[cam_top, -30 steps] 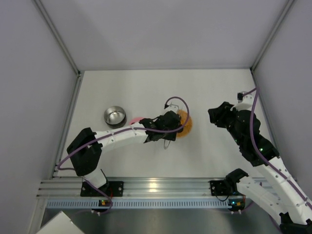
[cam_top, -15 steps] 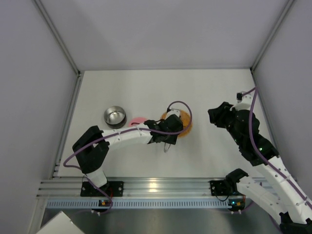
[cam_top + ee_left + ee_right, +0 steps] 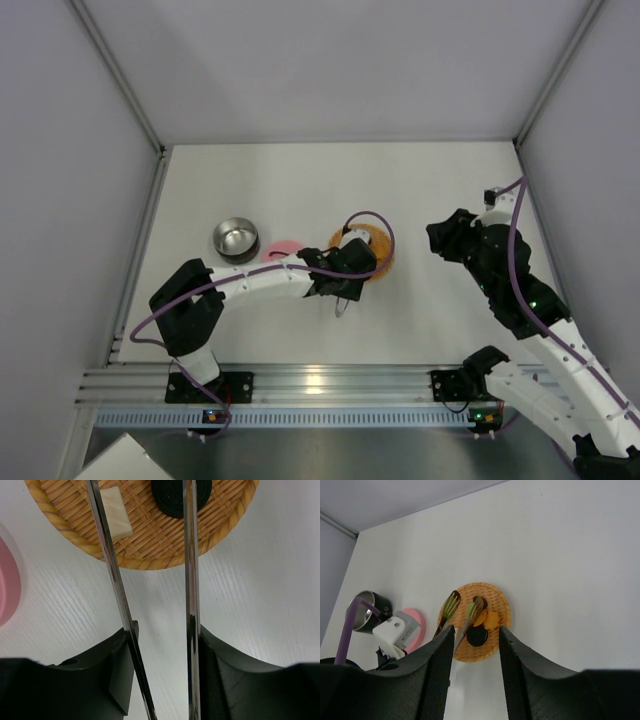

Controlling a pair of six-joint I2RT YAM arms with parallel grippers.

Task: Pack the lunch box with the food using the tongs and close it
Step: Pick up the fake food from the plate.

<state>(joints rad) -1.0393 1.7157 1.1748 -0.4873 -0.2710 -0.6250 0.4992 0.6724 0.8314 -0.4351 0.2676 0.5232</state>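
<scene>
The left gripper clamps the tongs, tips spread over the food on the orange plate; the right gripper hangs open, empty. With the lunch box well apart, a loosely pinched piece could drop.

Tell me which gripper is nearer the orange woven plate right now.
Left. The left gripper, clamping the tongs, sits just short of the near edge of the plate; the right gripper hangs apart, off to its right.
</scene>
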